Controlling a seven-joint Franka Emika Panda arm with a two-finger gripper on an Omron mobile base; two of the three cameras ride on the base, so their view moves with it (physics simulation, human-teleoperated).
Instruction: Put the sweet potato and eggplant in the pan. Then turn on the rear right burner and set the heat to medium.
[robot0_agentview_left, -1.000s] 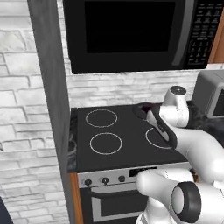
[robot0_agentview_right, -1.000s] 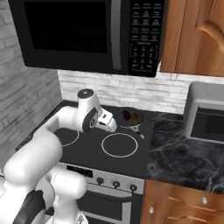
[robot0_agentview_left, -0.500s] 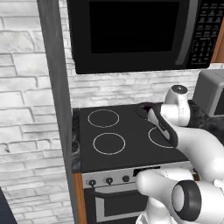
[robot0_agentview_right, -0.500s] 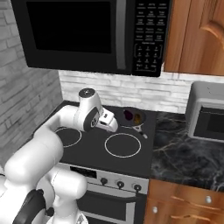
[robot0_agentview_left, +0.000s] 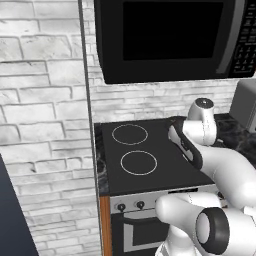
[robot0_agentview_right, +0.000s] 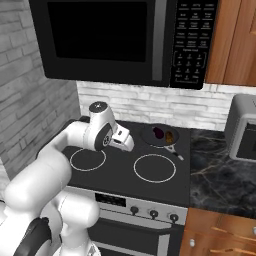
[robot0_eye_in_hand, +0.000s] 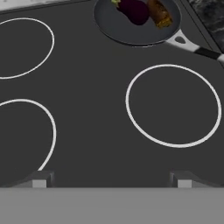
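The pan (robot0_agentview_right: 150, 139) sits at the rear right of the black cooktop, covering the rear right burner, with its handle pointing to the front right. Inside it lie the dark purple eggplant (robot0_agentview_right: 158, 132) and, to its right, the reddish-brown sweet potato (robot0_agentview_right: 170, 135). The hand view shows the pan (robot0_eye_in_hand: 109, 30) at the top, holding the eggplant (robot0_eye_in_hand: 133, 11) and sweet potato (robot0_eye_in_hand: 158, 13). My gripper (robot0_agentview_right: 128, 145) hovers over the cooktop's middle, left of the pan and apart from it. The gripper (robot0_eye_in_hand: 109, 179) is open with nothing between its fingertips.
Three bare white burner rings (robot0_eye_in_hand: 173, 105) mark the remaining cooktop. Control knobs (robot0_agentview_right: 153, 214) line the stove front. A black microwave (robot0_agentview_right: 115, 40) hangs overhead. A grey appliance (robot0_agentview_right: 244, 131) stands on the dark stone counter to the right, and a brick wall (robot0_agentview_left: 40, 125) rises at left.
The whole picture has slid slightly to the right in both base views, so the camera moved. The gripper stays open over the cooktop; the vegetables rest in the pan as before.
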